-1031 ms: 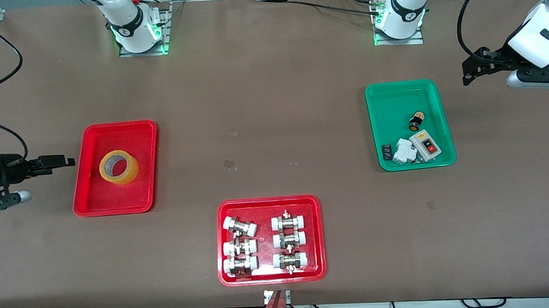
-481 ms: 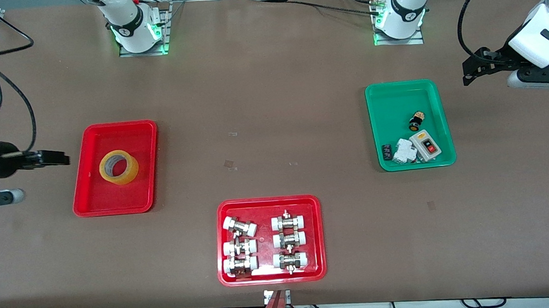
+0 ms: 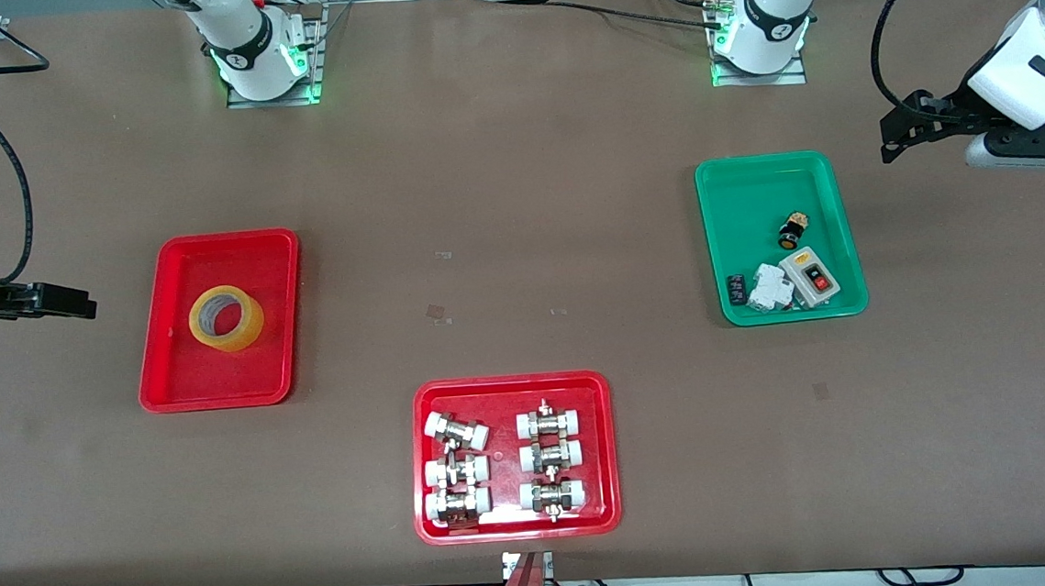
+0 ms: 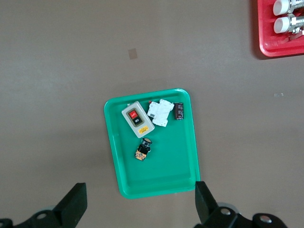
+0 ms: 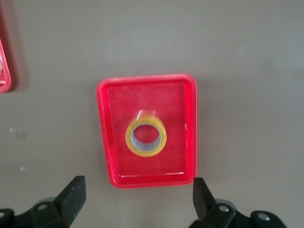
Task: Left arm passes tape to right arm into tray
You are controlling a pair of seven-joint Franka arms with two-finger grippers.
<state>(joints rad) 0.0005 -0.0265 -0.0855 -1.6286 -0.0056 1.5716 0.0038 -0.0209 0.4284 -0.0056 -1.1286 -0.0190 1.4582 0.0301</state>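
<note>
Yellow tape (image 3: 226, 318) flat in red tray (image 3: 181, 386), white core

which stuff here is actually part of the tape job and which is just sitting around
Part of the job:
- tape, lying in the tray
- tray, toward the right arm's end
- right gripper, open, beside that tray
- left gripper, open, over the table by the green tray

Just lying about:
- green tray with switch parts
- red tray with metal fittings
</note>
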